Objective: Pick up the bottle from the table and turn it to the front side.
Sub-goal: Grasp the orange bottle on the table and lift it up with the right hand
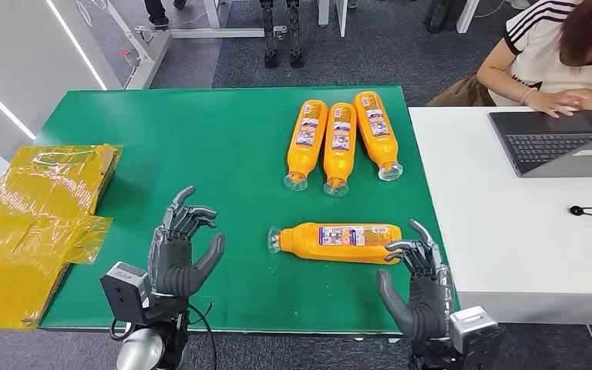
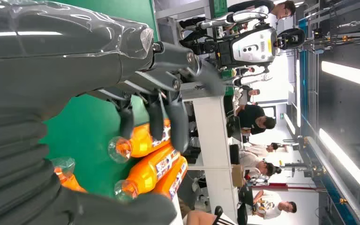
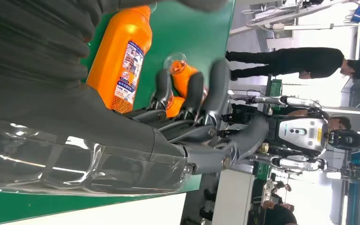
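An orange bottle (image 1: 331, 240) with a printed label lies on its side on the green table (image 1: 223, 154), its clear neck pointing left. My right hand (image 1: 418, 281) stands just right of its base, fingers spread and curved, fingertips (image 1: 402, 248) well above the base end, not touching it. In the right wrist view the same bottle (image 3: 122, 61) lies beside my right hand (image 3: 98, 131), which holds nothing. My left hand (image 1: 183, 250) hovers open left of the bottle, well apart from it. The left hand (image 2: 51, 93) also appears in the left wrist view.
Three more orange bottles (image 1: 340, 146) lie side by side at the back of the green table, also seen as bottles (image 2: 145, 164). A cardboard box covered in yellow tape (image 1: 38, 216) lies at the left edge. A white table (image 1: 493, 231) on the right holds a laptop (image 1: 555, 142), where a person (image 1: 555, 54) types.
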